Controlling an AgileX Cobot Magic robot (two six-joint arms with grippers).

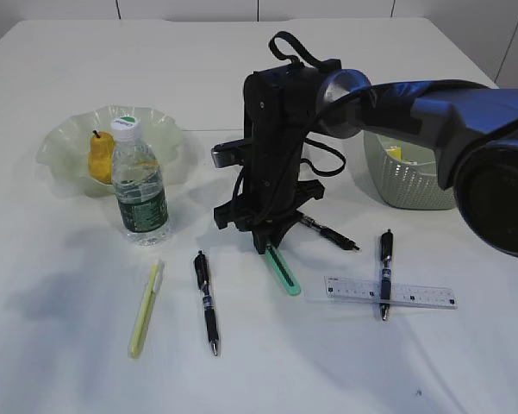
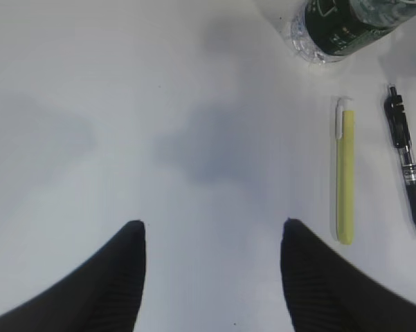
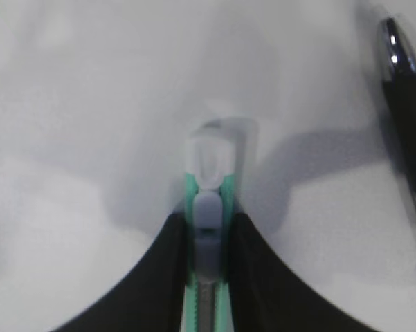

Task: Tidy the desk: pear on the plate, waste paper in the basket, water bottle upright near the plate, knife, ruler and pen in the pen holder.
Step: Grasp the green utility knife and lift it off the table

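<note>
Right gripper (image 3: pixel 209 228) is pinching the green utility knife (image 3: pixel 209 207), lying on the white table (image 1: pixel 69 345) between two black pens. Light, rigid, slick plastic; gripping it mid-body, across its narrow sides, looks safest against swivelling.

No text reads clearly: the water bottle (image 1: pixel 140 191) label and ruler (image 1: pixel 390 292) markings are too small.

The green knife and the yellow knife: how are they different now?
The green knife sits between the right gripper's fingers; the yellow knife lies free, untouched. The green knife is near the middle of the table; the yellow knife lies below the water bottle. Both are slim utility knives.
</note>
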